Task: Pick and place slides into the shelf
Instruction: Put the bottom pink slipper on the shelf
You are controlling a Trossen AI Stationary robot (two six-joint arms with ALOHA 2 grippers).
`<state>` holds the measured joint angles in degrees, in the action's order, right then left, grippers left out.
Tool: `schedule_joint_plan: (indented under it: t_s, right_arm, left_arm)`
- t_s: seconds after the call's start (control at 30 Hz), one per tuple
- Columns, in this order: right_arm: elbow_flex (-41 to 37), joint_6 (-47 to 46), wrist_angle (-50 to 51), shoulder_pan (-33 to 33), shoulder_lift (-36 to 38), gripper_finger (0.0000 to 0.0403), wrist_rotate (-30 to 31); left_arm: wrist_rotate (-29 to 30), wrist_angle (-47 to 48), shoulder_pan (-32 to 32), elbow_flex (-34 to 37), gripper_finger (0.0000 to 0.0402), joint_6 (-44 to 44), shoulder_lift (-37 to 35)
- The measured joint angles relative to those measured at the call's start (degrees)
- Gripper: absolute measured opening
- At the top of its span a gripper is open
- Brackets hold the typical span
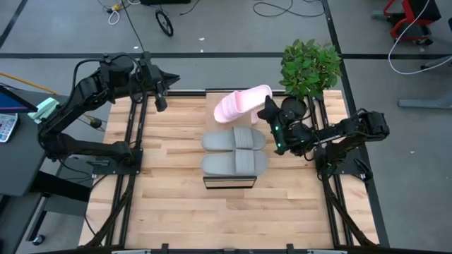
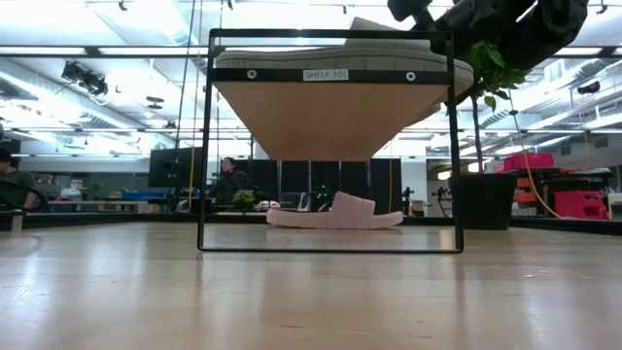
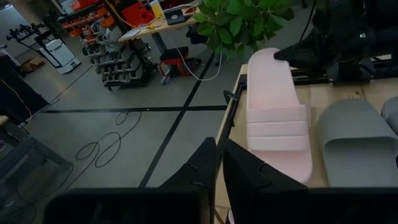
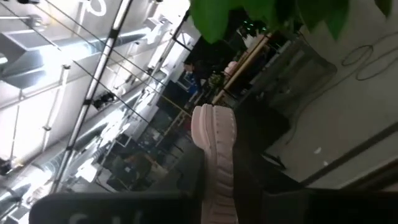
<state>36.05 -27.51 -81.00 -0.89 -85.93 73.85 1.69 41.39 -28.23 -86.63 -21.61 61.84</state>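
Pink slide (image 1: 247,100) is pinched by its edge in the right gripper (image 1: 269,111), fingers closed on it and holding it tilted over the far end of the shelf (image 1: 229,181), probably so it can drop in beside the others. Shelf top already carries both grey slides (image 1: 234,150); another pink slide (image 2: 335,214) lies on the table behind. Left gripper (image 1: 164,83) waits closed and empty at the far left corner

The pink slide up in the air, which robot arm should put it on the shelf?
The right. Its gripper already holds that pink slide beside the shelf. The left gripper waits at the table's far left edge.
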Motion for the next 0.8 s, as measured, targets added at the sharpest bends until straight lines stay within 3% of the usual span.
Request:
schedule_joint_plan:
  t_s: [0.2,0.47,0.8]
  right_arm:
    - [0.0,-14.1,13.0,-0.4,0.0,0.0057,6.4]
    - [0.0,-32.4,25.4,0.1,0.0,0.0057,7.0]
    - [0.0,-37.9,25.9,0.5,0.0,0.0057,6.8]
  left_arm:
    - [0.0,0.0,0.0,0.0,0.0025,0.0,0.0]
    - [0.0,0.5,0.0,0.0,0.0033,0.4,0.0]
    - [0.0,0.5,0.0,0.0,0.0022,0.6,0.0]
